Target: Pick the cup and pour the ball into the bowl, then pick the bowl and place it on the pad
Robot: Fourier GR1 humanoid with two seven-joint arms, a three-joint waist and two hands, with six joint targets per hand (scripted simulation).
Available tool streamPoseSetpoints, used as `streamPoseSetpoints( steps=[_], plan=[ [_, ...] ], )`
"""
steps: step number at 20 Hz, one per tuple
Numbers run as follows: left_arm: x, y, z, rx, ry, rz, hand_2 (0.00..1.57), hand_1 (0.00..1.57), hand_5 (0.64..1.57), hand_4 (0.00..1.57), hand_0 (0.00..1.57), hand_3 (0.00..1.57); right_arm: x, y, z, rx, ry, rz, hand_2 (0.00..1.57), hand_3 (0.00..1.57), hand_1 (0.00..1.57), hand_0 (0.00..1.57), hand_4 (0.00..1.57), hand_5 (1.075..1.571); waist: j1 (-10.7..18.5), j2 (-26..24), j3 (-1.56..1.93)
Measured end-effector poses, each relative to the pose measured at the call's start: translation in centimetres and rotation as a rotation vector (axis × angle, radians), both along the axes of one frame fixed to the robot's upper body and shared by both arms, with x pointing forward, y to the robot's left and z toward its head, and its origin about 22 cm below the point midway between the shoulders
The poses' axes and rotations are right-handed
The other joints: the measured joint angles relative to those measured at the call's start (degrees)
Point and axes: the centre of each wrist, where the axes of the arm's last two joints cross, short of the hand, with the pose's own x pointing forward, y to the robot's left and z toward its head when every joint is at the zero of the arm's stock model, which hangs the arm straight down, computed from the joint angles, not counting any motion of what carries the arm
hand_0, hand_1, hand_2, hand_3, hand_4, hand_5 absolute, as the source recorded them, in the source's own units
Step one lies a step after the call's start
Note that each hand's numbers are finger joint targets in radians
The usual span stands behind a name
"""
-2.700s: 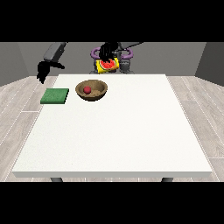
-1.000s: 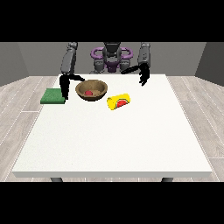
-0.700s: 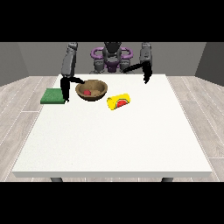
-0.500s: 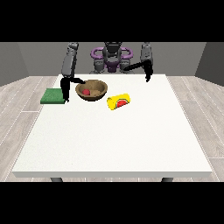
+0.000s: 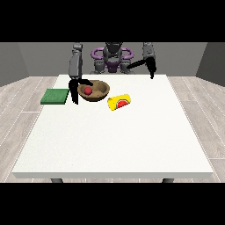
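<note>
In the front view, a red ball [image 5: 88, 90] is seen inside the brown bowl [image 5: 100, 92] on the white surface [image 5: 114, 136]. The yellow cup [image 5: 119, 102] lies on its side just beside the bowl. The green pad [image 5: 55, 96] sits near the bowl, with the robot hand at the view's left [image 5: 75, 92] between them at the bowl's rim; whether it is grasping cannot be told. The robot hand at the view's right [image 5: 152, 70] is raised, its state unclear.

One front view only; set across the white table [image 5: 114, 140], raised, facing the robot [image 5: 112, 57]; whole tabletop visible.
</note>
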Motion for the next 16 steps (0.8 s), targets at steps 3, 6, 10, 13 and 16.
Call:
streamPoseSetpoints(
  steps=[3,6,10,13,16],
  plan=[
    [-0.2,1.4,-1.2,-0.012,0.027,0.024,0.0,0.0,1.564,0.0,0.0,0.0,0.4,2.5,-0.3,0.013,0.032,0.03,0.0,0.0,0.0,0.0,0.37,1.547,-1.3,-1.2,0.34],
    [-0.2,2.0,-0.8,-0.01,0.024,0.016,0.0,0.0,1.566,0.0,0.0,0.0,0.2,3.4,-0.9,0.024,0.045,0.021,0.3,0.0,0.64,0.64,0.56,1.571,-0.7,-0.8,0.41],
    [-0.2,1.9,-0.1,-0.011,-0.003,0.005,0.0,0.0,1.568,0.0,0.0,0.0,-0.1,1.6,-1.0,-0.085,0.085,-0.036,1.57,1.57,1.57,1.57,1.05,1.551,0.3,-0.4,-0.47],
    [-0.2,2.4,-0.2,-0.013,0.001,0.007,0.0,0.0,1.569,0.0,0.0,0.0,0.1,1.1,-0.7,-0.147,0.141,-0.06,1.57,1.57,1.57,1.57,1.03,1.551,0.7,-1.0,-0.56],
    [-0.2,3.4,-0.5,-0.025,0.022,0.021,0.0,0.0,1.57,0.0,0.0,0.0,0.3,1.3,-0.5,-0.193,0.21,-0.069,1.57,1.57,1.57,1.57,1.02,1.555,0.4,-2.3,-0.29]
  ],
)
